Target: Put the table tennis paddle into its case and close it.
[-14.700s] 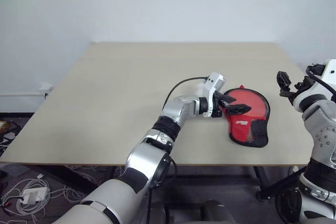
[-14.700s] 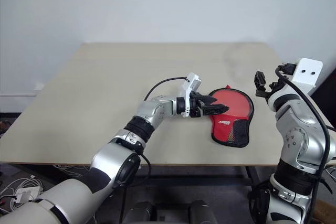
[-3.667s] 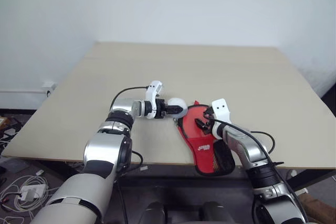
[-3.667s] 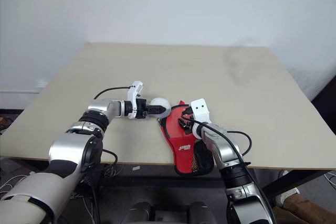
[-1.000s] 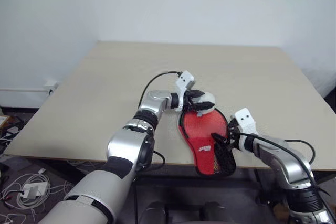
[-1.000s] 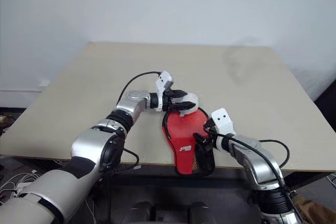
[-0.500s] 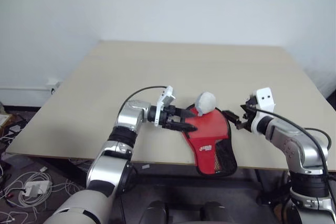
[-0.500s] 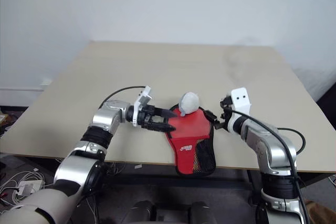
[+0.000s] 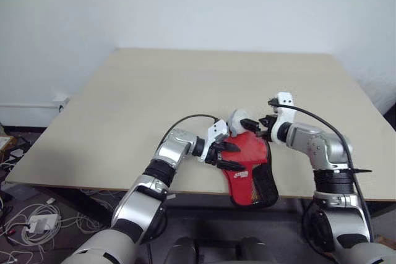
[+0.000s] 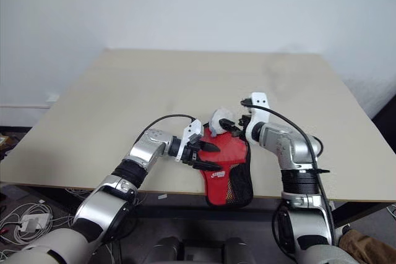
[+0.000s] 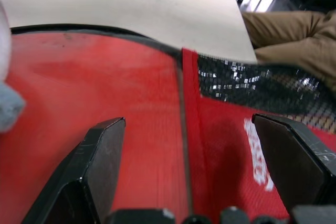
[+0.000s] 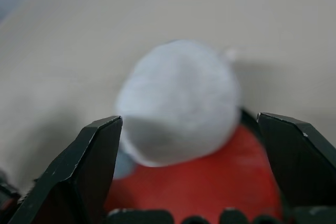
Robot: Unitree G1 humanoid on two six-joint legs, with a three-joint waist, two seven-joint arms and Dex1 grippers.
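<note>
The red case (image 9: 246,164) lies at the table's (image 9: 124,103) near edge, white lettering unreadable, a grey-white lump (image 9: 237,120) on its wide end, left gripper (image 9: 230,156) over it and right gripper (image 9: 255,125) by the lump, both with fingers apart.

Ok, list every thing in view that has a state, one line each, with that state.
case: lying flat at the table's near edge, mesh end overhanging; closed or not, cannot tell.
grey-white lump: resting at the case's wide far end, not gripped.
left gripper: open, fingers over the red fabric, holding nothing.
right gripper: open, aimed at the lump, not closed on it.
table: bears the case.
</note>
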